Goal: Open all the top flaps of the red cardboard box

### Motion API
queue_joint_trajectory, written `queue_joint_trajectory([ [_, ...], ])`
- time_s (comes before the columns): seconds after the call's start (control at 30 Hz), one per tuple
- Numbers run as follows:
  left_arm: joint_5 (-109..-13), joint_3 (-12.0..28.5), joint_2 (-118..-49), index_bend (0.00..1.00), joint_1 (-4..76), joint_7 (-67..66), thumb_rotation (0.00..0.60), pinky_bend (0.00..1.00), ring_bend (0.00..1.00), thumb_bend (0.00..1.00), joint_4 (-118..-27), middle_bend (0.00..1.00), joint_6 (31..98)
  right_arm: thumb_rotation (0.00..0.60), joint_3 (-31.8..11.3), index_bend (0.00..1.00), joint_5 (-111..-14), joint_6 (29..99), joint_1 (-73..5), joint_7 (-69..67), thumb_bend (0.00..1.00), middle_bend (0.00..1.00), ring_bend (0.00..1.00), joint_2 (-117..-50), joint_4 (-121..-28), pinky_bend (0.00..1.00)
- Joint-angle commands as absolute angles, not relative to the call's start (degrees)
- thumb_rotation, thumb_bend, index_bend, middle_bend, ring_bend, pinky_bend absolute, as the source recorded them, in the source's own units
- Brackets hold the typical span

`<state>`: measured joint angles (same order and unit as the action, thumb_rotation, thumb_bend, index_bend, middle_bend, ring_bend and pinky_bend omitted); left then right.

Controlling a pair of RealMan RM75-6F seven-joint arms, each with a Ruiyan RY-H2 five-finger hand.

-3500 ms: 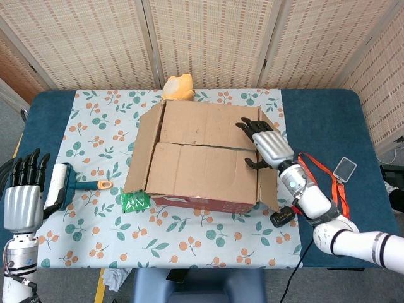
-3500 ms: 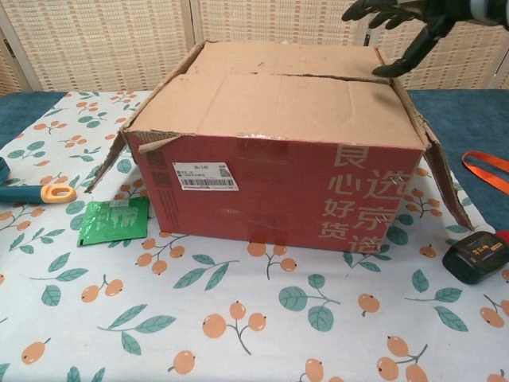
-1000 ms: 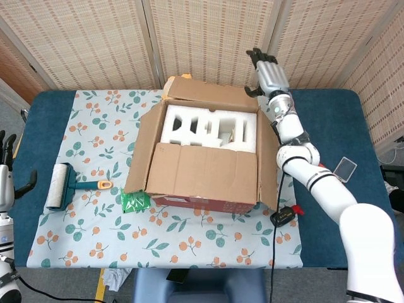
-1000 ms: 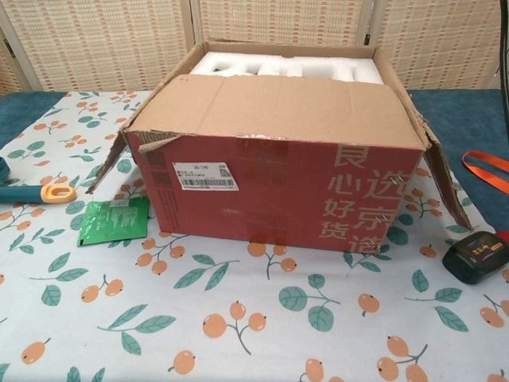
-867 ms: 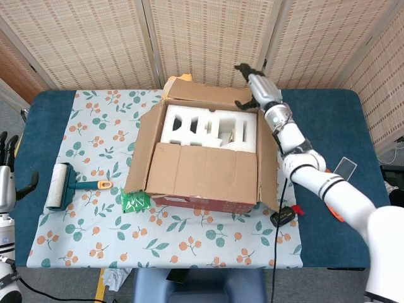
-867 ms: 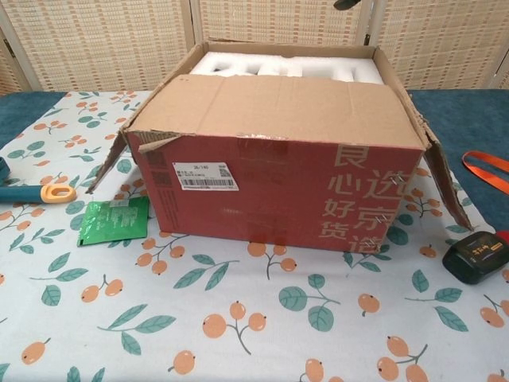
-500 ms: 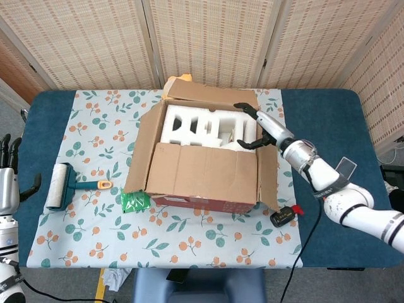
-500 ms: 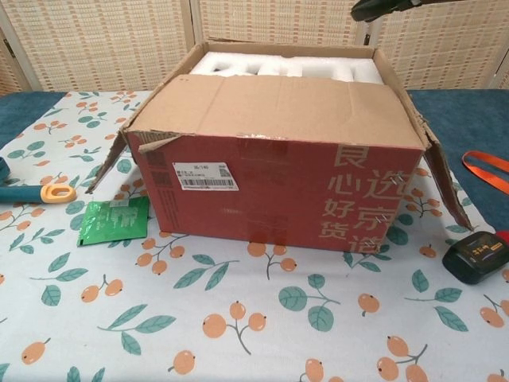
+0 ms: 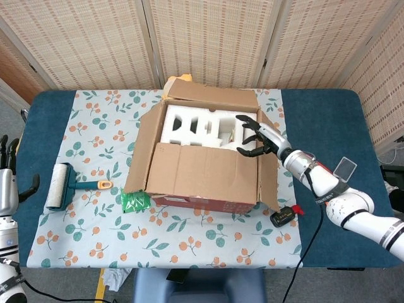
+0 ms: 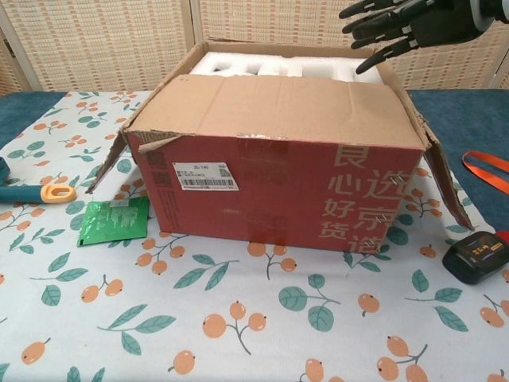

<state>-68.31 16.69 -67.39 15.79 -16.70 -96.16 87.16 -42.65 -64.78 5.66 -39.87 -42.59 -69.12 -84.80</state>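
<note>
At the far left edge of the head view, the left hand (image 9: pixel 6 183) hangs beside the table (image 9: pixel 44 104), off the cloth, holding nothing, fingers apart and pointing up. Just right of it, a lint roller (image 9: pixel 60 186) with a green and orange handle lies on the patterned cloth (image 9: pixel 208 243). A green packet (image 9: pixel 134 201) lies at the box's near left corner.

The red cardboard box (image 9: pixel 205 203) sits at the centre of the frame. Its left flap (image 9: pixel 142 148) and right flap (image 9: pixel 268 170) stand outward, its far flap (image 9: pixel 211 95) is folded back, and its near flap (image 9: pixel 205 173) lies flat over the near half of the opening. White foam packing (image 9: pixel 202 126) shows in the far half.

The right hand (image 9: pixel 259 137) hovers over the box's right side, above the foam, fingers spread wide, gripping nothing. In the chest view it (image 10: pixel 406 24) appears at upper right, clear of the cardboard.

Lower right, a small black device (image 9: pixel 284 216) rests on the cloth; an orange strap (image 10: pixel 485 169) and a badge (image 9: pixel 345 168) lie beyond it.
</note>
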Motion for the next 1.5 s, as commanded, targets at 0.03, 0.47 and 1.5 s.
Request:
queue_joint_trajectory([
  [0.03, -68.2, 16.8, -67.4, 0.0, 15.8, -16.7, 0.6, 0.0, 0.0, 0.42, -96.2, 0.0, 87.2, 0.6, -45.3, 0.0, -65.9, 2.2, -39.0, -42.4, 0.42, 0.0, 0.0, -71.4, -83.2, 0.27],
  [0.47, -68.1, 16.8, -67.4, 0.0, 15.6, -16.1, 0.6, 0.0, 0.0, 0.42, -95.9, 0.0, 87.3, 0.6, -53.5, 0.0, -60.4, -9.2, -34.6, -32.1, 0.42, 0.0, 0.0, -74.6, -83.0, 0.27],
  [1.5, -71.1, 15.8, -69.9, 0.0, 17.1, -22.6, 0.6, 0.0, 0.0, 0.42, -99.8, 0.0, 89.1, 0.6, -66.6, 0.0, -42.9, -12.5, -26.1, -18.8, 0.42, 0.0, 0.0, -62.8, -101.6, 0.27],
])
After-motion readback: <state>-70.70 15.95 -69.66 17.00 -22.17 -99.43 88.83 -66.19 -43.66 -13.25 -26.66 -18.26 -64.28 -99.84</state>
